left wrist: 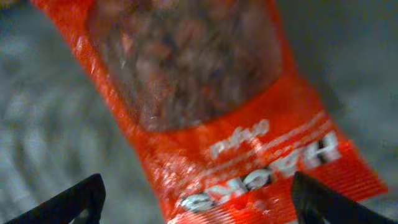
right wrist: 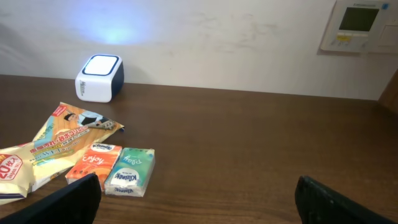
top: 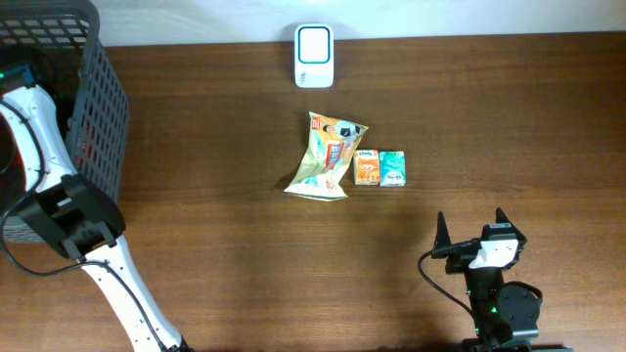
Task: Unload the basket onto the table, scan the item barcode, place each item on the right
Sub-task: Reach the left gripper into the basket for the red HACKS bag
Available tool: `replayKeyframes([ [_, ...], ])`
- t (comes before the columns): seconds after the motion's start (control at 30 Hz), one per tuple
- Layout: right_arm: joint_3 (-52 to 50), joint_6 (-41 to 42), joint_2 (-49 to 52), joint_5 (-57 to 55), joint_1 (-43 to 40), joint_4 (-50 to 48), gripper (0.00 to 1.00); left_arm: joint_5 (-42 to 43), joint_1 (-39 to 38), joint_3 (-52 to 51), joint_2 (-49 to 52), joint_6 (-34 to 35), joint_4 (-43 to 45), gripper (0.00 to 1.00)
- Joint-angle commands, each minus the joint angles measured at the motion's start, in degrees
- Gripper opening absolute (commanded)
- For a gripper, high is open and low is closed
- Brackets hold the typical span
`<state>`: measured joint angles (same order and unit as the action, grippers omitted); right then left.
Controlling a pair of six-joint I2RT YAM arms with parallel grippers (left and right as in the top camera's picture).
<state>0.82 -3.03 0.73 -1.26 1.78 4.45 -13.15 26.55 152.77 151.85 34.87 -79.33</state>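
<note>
A red snack bag with a clear window fills the left wrist view, lying on a grey mesh floor. My left gripper hangs over its lower end, open, with a finger on each side and no contact showing. In the overhead view the left arm reaches into the dark basket and its gripper is hidden there. The white barcode scanner stands at the table's far edge, glowing blue-white in the right wrist view. My right gripper rests open near the front right, holding nothing.
A beige snack bag, an orange tissue pack and a green tissue pack lie together mid-table below the scanner. The basket stands at the far left. A wall control panel shows beyond the table.
</note>
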Motion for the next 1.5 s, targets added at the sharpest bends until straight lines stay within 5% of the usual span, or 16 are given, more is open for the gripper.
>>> replayKeyframes([
  [0.0,-0.5,0.0,-0.3,-0.5,-0.3,0.1,0.98,-0.9,0.3,3.8,-0.6,0.5,-7.4,0.76],
  [0.17,-0.5,0.0,-0.3,-0.5,-0.3,0.1,0.98,1.9,0.1,18.7,-4.7,-5.3,-17.4,0.66],
  [0.2,-0.5,0.0,-0.3,-0.5,-0.3,0.1,0.98,3.9,0.1,18.7,-6.7,-9.5,-17.4,0.52],
  [0.27,-0.5,0.0,-0.3,-0.5,-0.3,0.1,0.99,5.0,0.2,18.5,-10.8,-14.2,-17.4,0.0],
  [0.5,-0.5,0.0,-0.3,-0.5,-0.3,0.1,0.98,4.2,3.5,-13.8,-29.7,-11.7,-17.4,0.0],
  [1.2,-0.5,0.0,-0.3,-0.5,-0.3,0.1,0.99,4.3,9.3,-48.2,-58.6,-2.8,-17.2,0.0],
  [1.27,-0.5,0.0,-0.3,-0.5,-0.3,0.1,0.99,4.5,9.3,-48.2,-59.3,-1.0,-10.9,0.0],
  [1.33,-0.5,0.0,-0.3,-0.5,-0.3,0.1,0.98,5.0,9.3,-48.2,-59.2,-1.0,5.1,0.0],
  [1.4,-0.5,0.0,-0.3,-0.5,-0.3,0.1,0.99,7.3,9.3,-48.2,-59.2,-1.0,17.0,0.04],
  [1.43,-0.5,0.0,-0.3,-0.5,-0.3,0.1,0.99,9.3,9.2,-48.2,-59.0,-1.0,22.8,0.87],
  [1.47,-0.5,0.0,-0.3,-0.5,-0.3,0.1,0.98,9.4,9.1,-48.2,-58.1,-1.0,26.3,0.99],
])
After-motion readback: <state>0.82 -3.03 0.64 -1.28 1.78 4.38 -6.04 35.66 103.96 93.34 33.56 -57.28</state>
